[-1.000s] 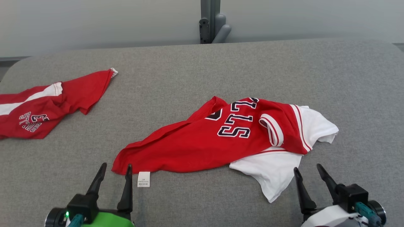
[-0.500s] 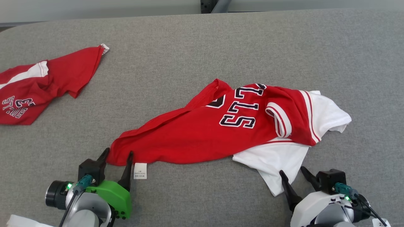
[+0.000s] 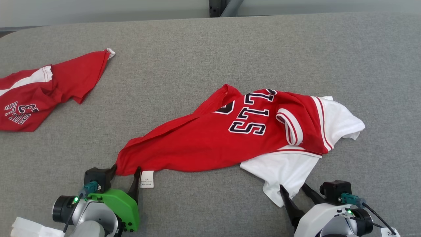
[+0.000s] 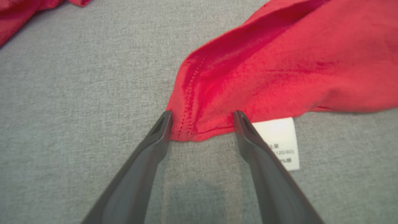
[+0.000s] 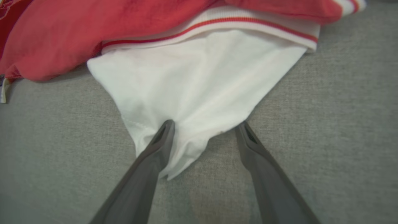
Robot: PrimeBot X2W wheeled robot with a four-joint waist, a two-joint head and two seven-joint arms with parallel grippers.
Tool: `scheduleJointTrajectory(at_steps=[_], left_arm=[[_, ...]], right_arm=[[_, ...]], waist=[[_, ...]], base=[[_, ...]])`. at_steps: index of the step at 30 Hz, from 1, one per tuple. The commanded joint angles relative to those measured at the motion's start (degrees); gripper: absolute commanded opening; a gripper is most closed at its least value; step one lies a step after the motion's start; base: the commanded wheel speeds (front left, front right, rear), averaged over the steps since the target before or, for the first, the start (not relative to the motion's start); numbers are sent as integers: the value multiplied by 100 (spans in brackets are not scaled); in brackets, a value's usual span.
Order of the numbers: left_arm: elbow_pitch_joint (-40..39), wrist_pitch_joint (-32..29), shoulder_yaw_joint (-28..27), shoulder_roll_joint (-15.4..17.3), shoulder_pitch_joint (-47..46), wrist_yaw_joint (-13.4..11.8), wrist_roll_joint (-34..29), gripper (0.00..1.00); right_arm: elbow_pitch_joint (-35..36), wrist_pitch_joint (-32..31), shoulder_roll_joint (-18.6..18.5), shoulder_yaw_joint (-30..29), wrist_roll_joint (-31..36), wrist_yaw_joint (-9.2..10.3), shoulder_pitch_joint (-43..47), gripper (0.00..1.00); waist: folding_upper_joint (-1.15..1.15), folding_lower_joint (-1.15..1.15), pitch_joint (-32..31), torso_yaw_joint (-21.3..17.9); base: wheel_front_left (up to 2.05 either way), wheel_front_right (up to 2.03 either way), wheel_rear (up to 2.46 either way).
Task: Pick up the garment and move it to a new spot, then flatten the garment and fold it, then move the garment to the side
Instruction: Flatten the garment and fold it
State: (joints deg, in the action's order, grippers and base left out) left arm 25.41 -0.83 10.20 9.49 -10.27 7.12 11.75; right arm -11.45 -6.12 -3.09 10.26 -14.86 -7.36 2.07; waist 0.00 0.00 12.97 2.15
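The garment (image 3: 230,138), a red jersey with dark "STL" lettering and white sleeves, lies crumpled across the middle of the grey padded table (image 3: 197,49). My left gripper (image 3: 126,168) is open, its fingers straddling the red hem corner beside a white care label (image 3: 147,179). In the left wrist view that corner (image 4: 199,124) sits between the open gripper (image 4: 202,115) tips, the label (image 4: 279,140) by the right finger. My right gripper (image 3: 292,187) is open around the white pointed corner. The right wrist view shows this white cloth (image 5: 199,77) between the gripper (image 5: 205,124) fingers.
A second red and white garment (image 3: 39,92) lies at the table's far left, its edge also in the left wrist view (image 4: 18,12). A grey post (image 3: 220,6) stands behind the table's back edge. Bare grey surface stretches to the right and behind the jersey.
The head camera has tilted down. Both grippers have advanced to the garment, the left onto the red hem corner, the right onto the white corner. Both stay open.
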Motion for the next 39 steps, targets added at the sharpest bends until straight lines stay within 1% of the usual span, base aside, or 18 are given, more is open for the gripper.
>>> scheduleJointTrajectory(at_steps=[1, 4, 5, 6, 7, 8, 9, 12, 15, 17, 21, 23, 26, 29, 33, 35, 36, 39], left_arm=[[58, -77, 14, -43, -110, 27, 122, 100], [130, -100, 41, -23, -184, 33, 185, 98], [169, -102, 58, -21, -217, 35, 210, 79], [200, -93, 80, -27, -250, 37, 232, 48], [219, -63, 94, -40, -283, 37, 278, 31], [249, -53, 112, -46, -314, 32, 314, 0], [263, -29, 152, -40, -347, 34, 344, 0], [265, -40, 111, -118, -413, 40, 645, 0], [-8, -194, 42, -161, -401, 42, 1209, 0], [-445, -425, 58, -110, -310, 43, 1691, 0], [-1800, -1063, -62, 160, -131, 39, 2609, 0], [-2546, -1384, -195, 270, -128, 12, 2899, 0], [-3549, -1873, -408, 347, -320, -174, 3347, 0], [-4260, -2367, -482, 319, -770, -424, 3721, 0], [-4564, -3004, -445, 375, -1819, -730, 3958, 0], [-4356, -3251, -398, 422, -2581, -852, 3899, 0], [-4356, -3251, -398, 422, -2581, -852, 3899, 0], [-3651, -3409, -315, 419, -3776, -987, 3652, 0]], right_arm=[[-148, -89, 31, 73, -117, -24, -48, 100], [-279, -81, 30, 84, -133, -21, -196, 100], [-334, -68, 27, 85, -111, -17, -264, 100], [-396, -59, 26, 97, -162, -13, -326, 100], [-446, -27, 26, 107, -235, -13, -399, 98], [-504, 8, 25, 109, -302, -12, -483, 43], [-565, 29, 23, 125, -401, -12, -553, 0], [-633, 102, 24, 100, -609, -12, -709, 0], [-294, 47, 6, -149, -1135, -12, -795, 0], [243, -108, -31, -406, -1615, -12, -794, 0], [1866, -732, -435, -1036, -2518, -13, -770, 0], [2635, -1091, -575, -1453, -2864, -13, -892, 0], [3461, -1665, -697, -2120, -3290, -14, -1274, 0], [3930, -2190, -768, -2682, -3552, -14, -1941, 0], [3900, -2794, -855, -3116, -3505, -14, -3292, 0], [3522, -2995, -837, -3226, -3254, -14, -4205, 0], [3522, -2995, -837, -3226, -3254, -14, -4205, 0], [2656, -3134, -725, -3226, -2634, -14, -5670, 0]], waist=[[0, 0, 7, 2], [0, 0, 45, -30], [0, 0, 61, -45], [0, 0, 75, -63], [0, 0, 88, -85], [0, 0, 96, -105], [0, 0, 97, -126], [0, 0, 75, -195], [0, 0, 21, -278], [0, 0, -17, -342], [0, 0, -47, -466], [0, 0, -24, -516], [0, 0, 65, -562], [0, 0, 239, -534], [0, 0, 637, -505], [0, 0, 912, -466], [0, 0, 912, -466], [0, 0, 1358, -410]], base=[[0, 0, 0], [0, 0, 0], [0, 0, 0], [0, 0, 0], [0, 0, 0], [0, 0, 0], [0, 0, 0], [0, 0, 0], [0, 0, 0], [0, 0, 0], [0, 0, 0], [0, 0, 0], [0, 0, 0], [0, 0, 0], [0, 0, 0], [0, 0, 0], [0, 0, 0], [0, 0, 0]])
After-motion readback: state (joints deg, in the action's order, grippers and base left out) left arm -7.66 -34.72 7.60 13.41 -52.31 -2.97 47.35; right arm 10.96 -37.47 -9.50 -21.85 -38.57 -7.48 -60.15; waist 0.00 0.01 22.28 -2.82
